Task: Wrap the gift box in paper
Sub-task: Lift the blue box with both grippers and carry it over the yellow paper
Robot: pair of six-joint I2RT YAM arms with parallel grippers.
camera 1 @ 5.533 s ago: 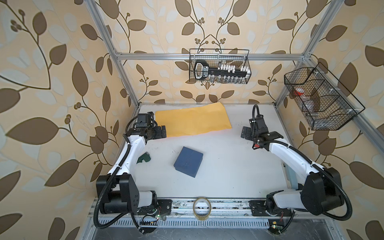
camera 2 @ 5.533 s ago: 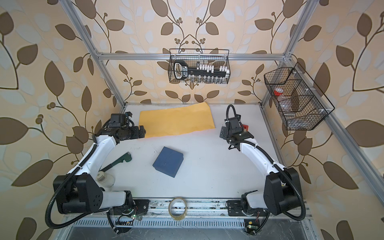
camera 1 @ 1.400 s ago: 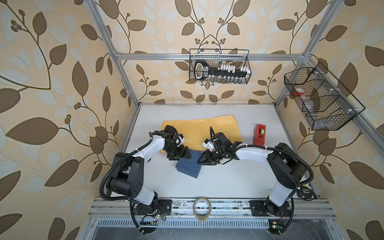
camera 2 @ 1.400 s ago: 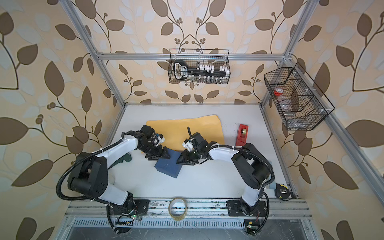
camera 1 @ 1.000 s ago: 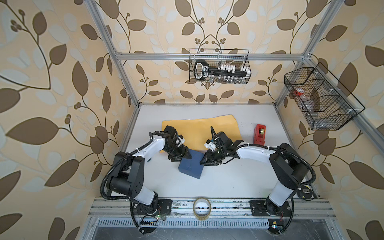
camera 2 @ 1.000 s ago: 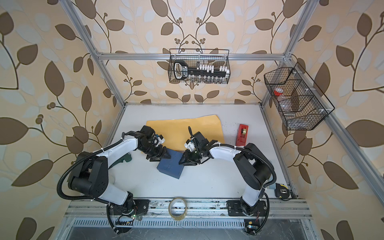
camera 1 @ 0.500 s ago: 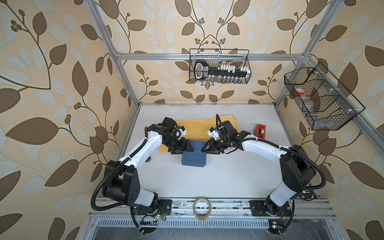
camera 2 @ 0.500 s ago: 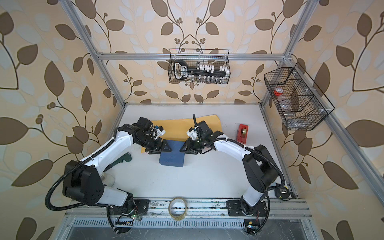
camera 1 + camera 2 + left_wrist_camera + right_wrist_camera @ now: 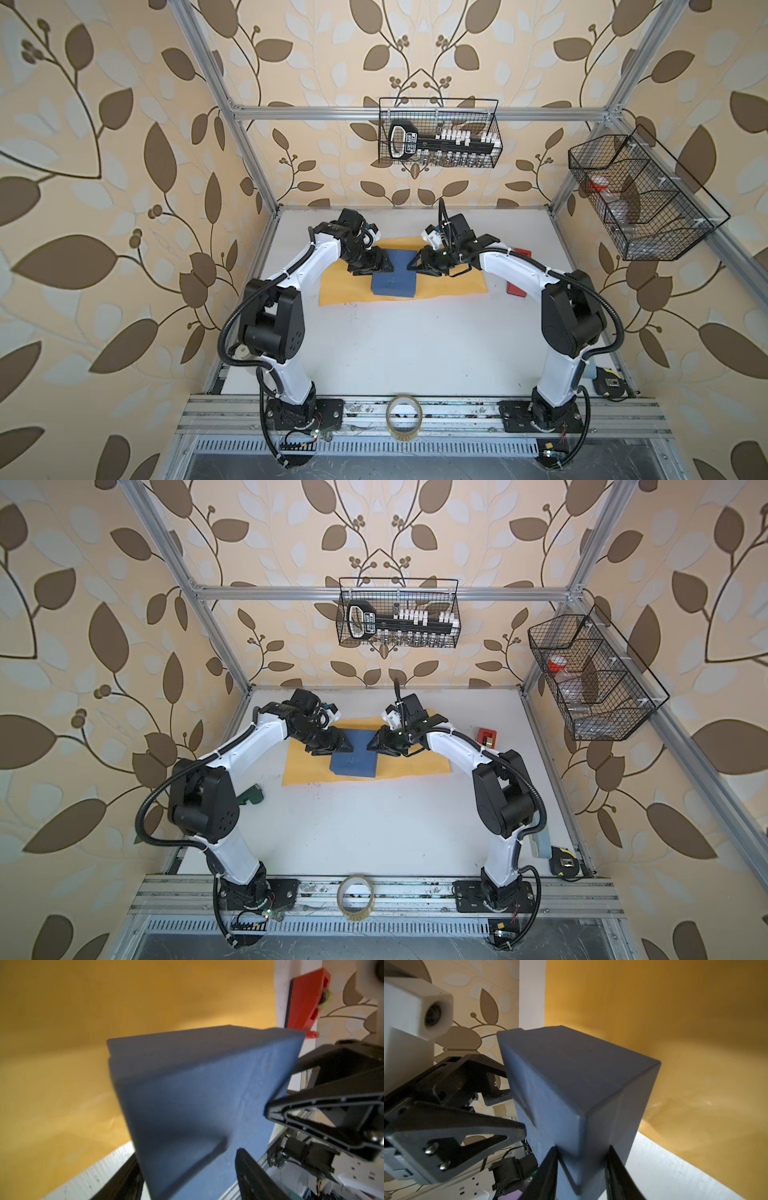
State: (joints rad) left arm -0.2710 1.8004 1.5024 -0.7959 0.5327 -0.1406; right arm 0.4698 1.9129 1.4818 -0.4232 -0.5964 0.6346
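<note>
**Right gripper (image 9: pixel 375 746) and left gripper (image 9: pixel 345 746): seating the gift box (image 9: pixel 353 764) on the paper (image 9: pixel 415 766)**

The right gripper was clamped on the box's far right corner. The left gripper's jaws straddled the far left corner; firm contact could not be determined. Nearest the front rail, the clear tape roll (image 9: pixel 354 913) lay well apart. Beyond it, the box lay over the paper, left of centre. The red tape dispenser (image 9: pixel 487 735) stood just past the paper's right edge. Judged step: box placement. Next move: release without dragging the box, then pinch a flat paper edge.
</note>
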